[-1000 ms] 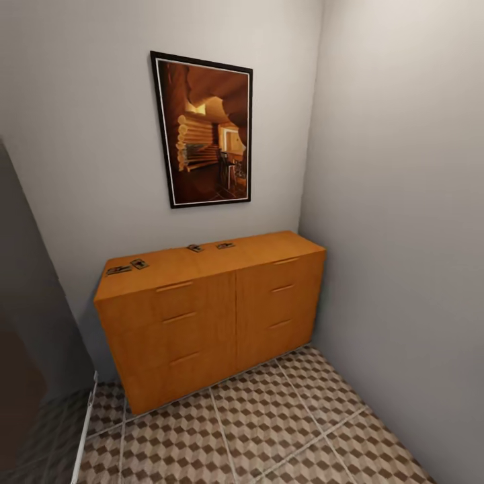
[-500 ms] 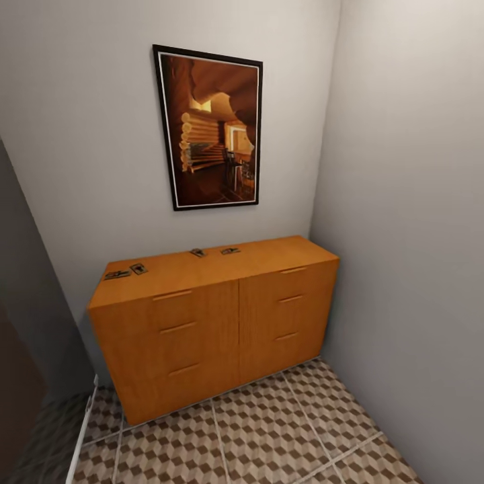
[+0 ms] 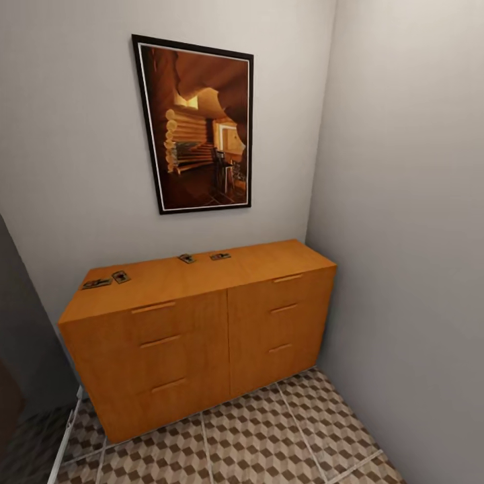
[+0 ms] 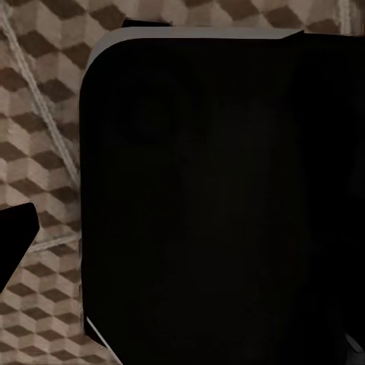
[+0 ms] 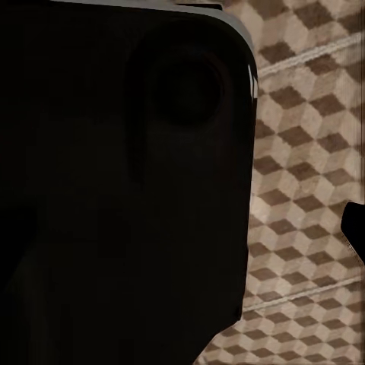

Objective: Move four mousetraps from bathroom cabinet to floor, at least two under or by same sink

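Head view gives us the cabinet [image 3: 202, 329], an orange-brown dresser pushed into the corner against the far wall, its right end just beside the right-hand wall. Two columns of three drawers, each with a flat wooden pull.

On its smooth top sit all four mousetraps, lined up near the far edge. Two form a pair at the far left: the leftmost mousetrap [image 3: 96, 284] and, just beside it, the second mousetrap [image 3: 121, 276]. Well apart from those, around the middle of the top, lies the third mousetrap [image 3: 187, 258], with the fourth mousetrap [image 3: 220, 256] near it on the right. All lie flat; the wire details are too small to read.

Above the dresser hangs a framed picture [image 3: 195, 124] of a log-cabin interior, dark frame, tilted in this view.

Down in front spreads the bathroom floor [image 3: 269, 437], brown, beige and white cube tiles with pale grout lines. A dark panel [image 3: 20, 349] stands at the left edge.

Both wrist views look down on the same cube tiling [image 4: 42, 114] [image 5: 312, 175] past a large dark rounded body of the robot. How far the claws are open, or whether they hold anything, I cannot tell.
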`<state>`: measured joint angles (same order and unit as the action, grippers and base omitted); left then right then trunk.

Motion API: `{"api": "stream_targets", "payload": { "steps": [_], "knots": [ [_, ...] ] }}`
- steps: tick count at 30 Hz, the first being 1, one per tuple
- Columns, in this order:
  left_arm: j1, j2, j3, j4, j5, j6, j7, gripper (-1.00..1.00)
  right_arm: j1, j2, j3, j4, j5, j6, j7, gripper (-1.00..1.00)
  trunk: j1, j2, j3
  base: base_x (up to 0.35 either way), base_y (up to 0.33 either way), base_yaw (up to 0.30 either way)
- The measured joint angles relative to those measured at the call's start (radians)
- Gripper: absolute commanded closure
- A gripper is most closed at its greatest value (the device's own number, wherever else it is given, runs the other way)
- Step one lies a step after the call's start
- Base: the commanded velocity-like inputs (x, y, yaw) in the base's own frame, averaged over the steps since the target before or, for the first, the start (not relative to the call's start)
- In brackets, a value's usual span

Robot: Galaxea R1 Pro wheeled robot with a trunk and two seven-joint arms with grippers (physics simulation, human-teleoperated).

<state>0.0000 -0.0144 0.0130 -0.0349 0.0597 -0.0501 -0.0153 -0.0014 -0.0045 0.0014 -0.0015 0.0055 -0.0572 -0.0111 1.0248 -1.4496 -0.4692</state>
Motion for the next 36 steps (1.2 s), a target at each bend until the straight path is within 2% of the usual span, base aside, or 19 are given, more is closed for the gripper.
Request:
{"api": "stream_targets", "payload": {
  "steps": [7, 21, 36],
  "knots": [
    [0.000, 0.000, 0.000, 0.000, 0.000, 0.000, 0.000, -1.00, 0.000, 0.001, 0.002, 0.000, 0.001, 0.000, 0.000, -1.00, 0.000, 0.000, 0.000, 0.037, -0.025, 0.061],
    [0.000, -0.001, 0.000, 0.000, 0.000, 0.000, 0.000, -1.00, 0.000, 0.001, 0.005, 0.000, 0.003, -0.010, 0.000, -1.00, 0.000, 0.000, 0.000, 0.002, -0.002, 0.242],
    [0.000, -0.001, 0.000, 0.000, 0.000, 0.000, 0.000, -1.00, 0.000, 0.001, 0.004, 0.000, 0.001, -0.011, 0.000, -1.00, 0.000, 0.000, 0.000, 0.000, 0.000, 0.031]
  ]
}}
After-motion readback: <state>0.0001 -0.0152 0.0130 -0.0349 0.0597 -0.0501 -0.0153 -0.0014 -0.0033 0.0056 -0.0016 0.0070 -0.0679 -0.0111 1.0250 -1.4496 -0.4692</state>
